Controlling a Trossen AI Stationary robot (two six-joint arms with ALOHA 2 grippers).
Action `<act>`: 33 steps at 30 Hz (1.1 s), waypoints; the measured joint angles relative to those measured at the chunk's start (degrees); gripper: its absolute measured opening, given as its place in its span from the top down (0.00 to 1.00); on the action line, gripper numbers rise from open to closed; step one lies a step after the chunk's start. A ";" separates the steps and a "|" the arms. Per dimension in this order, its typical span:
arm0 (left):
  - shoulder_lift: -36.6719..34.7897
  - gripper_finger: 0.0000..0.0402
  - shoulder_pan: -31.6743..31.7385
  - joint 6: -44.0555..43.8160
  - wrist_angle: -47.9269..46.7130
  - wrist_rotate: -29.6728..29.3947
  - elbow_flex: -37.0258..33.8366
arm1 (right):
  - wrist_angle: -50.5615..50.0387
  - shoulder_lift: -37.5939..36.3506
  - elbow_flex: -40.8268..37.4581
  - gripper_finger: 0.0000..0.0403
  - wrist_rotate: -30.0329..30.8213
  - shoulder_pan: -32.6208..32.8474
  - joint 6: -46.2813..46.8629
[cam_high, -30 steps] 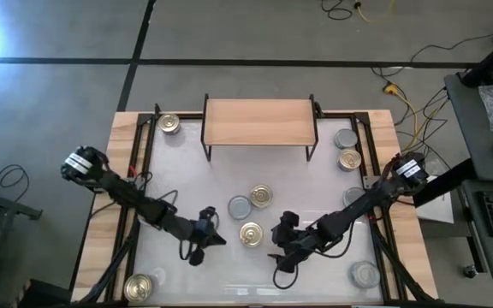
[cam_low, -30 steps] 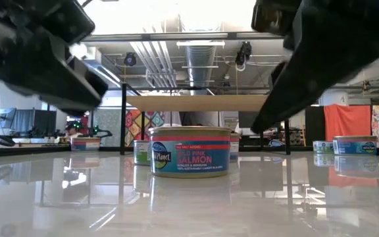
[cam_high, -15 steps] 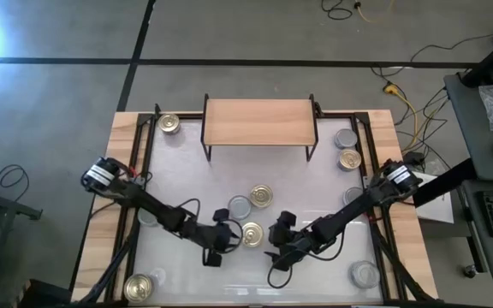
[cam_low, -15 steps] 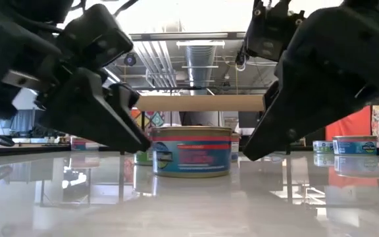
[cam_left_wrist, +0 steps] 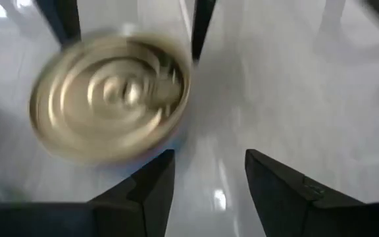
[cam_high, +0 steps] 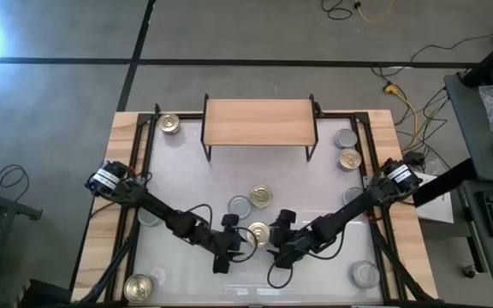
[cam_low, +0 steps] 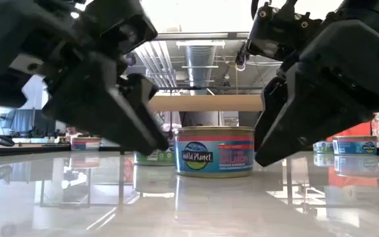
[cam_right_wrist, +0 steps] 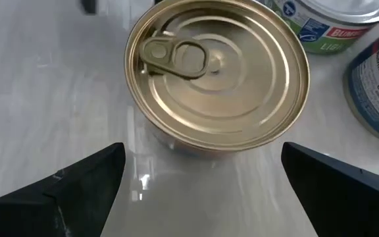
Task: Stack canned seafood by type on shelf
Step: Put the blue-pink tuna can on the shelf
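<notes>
Setting: white glossy table [cam_high: 315, 184] with a wooden border, on a grey concrete floor crossed by dark tape lines; a workshop with ceiling ducts shows beyond it in the low view. Shelf [cam_high: 259, 121]: low light-wood board on thin black legs, upper centre of the high view, bearing nothing. Canned seafood, loose on the table: a gold-topped tin [cam_high: 258, 234] at lower centre, between the two claws; a gold tin [cam_high: 262, 196] and a silver-grey tin [cam_high: 240, 206] just above it; a gold tin [cam_high: 169, 124] at upper left beside the shelf; a silver tin [cam_high: 345, 139] and a gold tin [cam_high: 349, 159] at right; further tins near the lower corners. The contested tin reads in the low view as a salmon tin with a blue, red and white label, flat and round, its gold lid ringed and fitted with a pull tab. Left claw [cam_high: 233, 245]: fingers partly spread, empty, touching or nearly touching the tin's left side. Right claw [cam_high: 279, 235]: spread wide, empty, the tin lying ahead between its fingers. Handling advice: only one claw should take this tin; the right looks better lined up, so it should centre the tin, lower until the fingers straddle the wall, then close on opposite sides below the rim, while the left backs clear.
</notes>
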 joint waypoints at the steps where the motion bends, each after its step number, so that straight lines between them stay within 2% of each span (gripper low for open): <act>1: -0.45 0.58 0.00 -0.44 -2.49 -0.01 0.47 | -0.81 -0.10 0.01 0.01 0.01 0.11 0.03; 4: -2.76 0.58 -0.01 -1.04 -8.18 -0.72 0.88 | -1.26 -0.12 0.01 0.01 -0.02 0.14 0.38; 9: -4.19 0.60 0.75 0.53 -9.11 -8.09 -0.03 | -0.56 -0.10 0.01 0.01 0.55 0.09 0.52; 11: -4.04 0.60 1.41 1.67 -8.13 -9.09 -0.16 | -0.37 -0.10 0.01 0.01 1.47 0.09 0.51; 17: -0.90 0.60 2.80 3.62 -2.17 -2.52 0.30 | 0.84 -0.05 -0.02 0.01 5.09 -0.02 -1.76; 24: 0.02 0.60 1.78 3.30 -2.85 -2.03 1.92 | 0.58 -0.08 -0.04 0.01 6.39 -0.25 -6.03; 33: -2.51 0.60 1.14 -1.89 -8.21 -1.16 1.50 | -4.25 -3.04 -0.06 0.01 -2.37 -0.48 -7.17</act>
